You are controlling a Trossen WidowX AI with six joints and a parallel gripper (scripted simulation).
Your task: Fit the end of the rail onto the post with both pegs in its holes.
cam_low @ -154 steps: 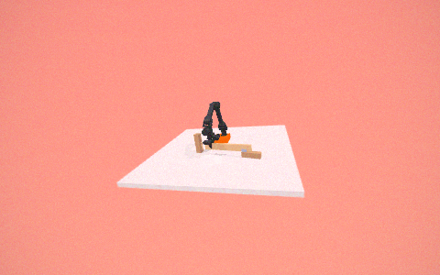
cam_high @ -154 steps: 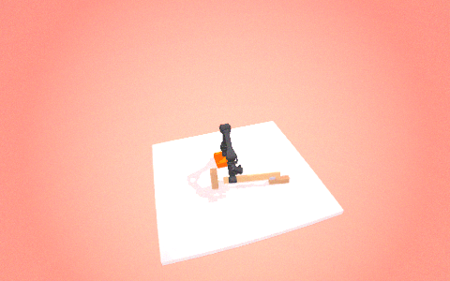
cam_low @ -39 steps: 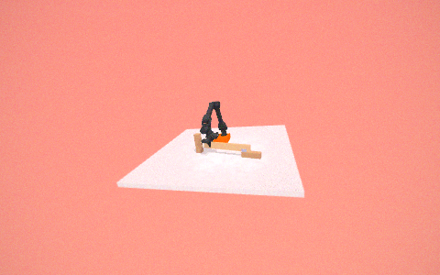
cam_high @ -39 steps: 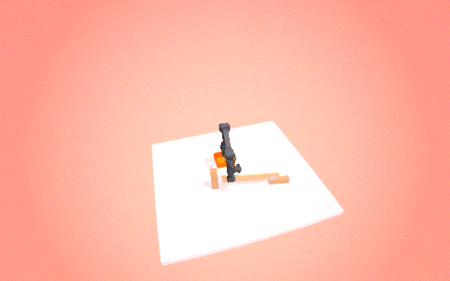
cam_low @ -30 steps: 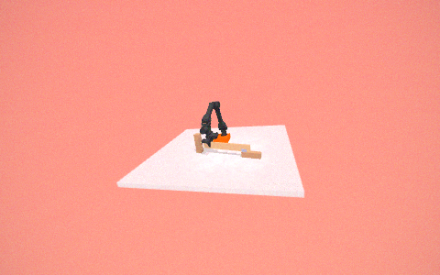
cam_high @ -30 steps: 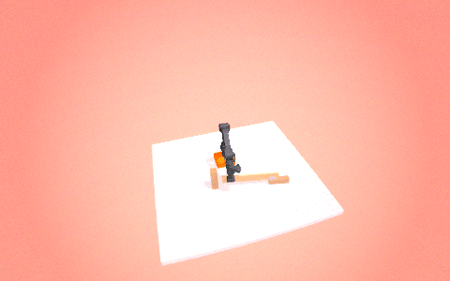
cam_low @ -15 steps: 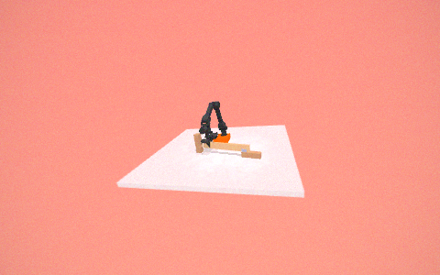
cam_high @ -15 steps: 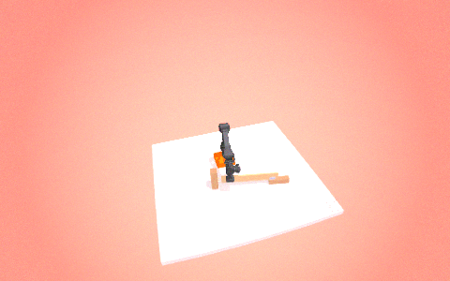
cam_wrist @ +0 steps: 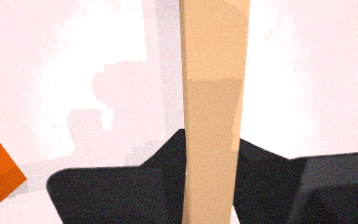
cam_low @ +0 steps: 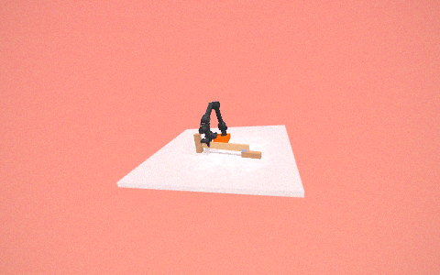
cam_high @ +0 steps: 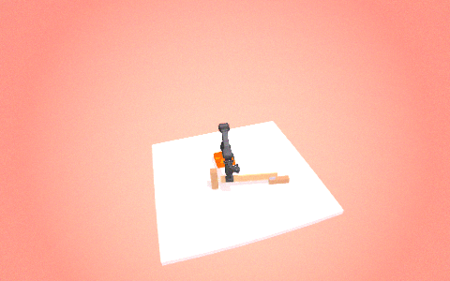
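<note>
this is a bare test stage rather than a lived-in room: a flat white square bench sits alone against a plain salmon-pink backdrop that fills every side, with no walls, shelves or furniture visible. a single dark robot arm stands on the bench beside an orange block, over a few plain wooden pieces. the sparse, uniform setting suggests a robotics lab set-up.
</note>
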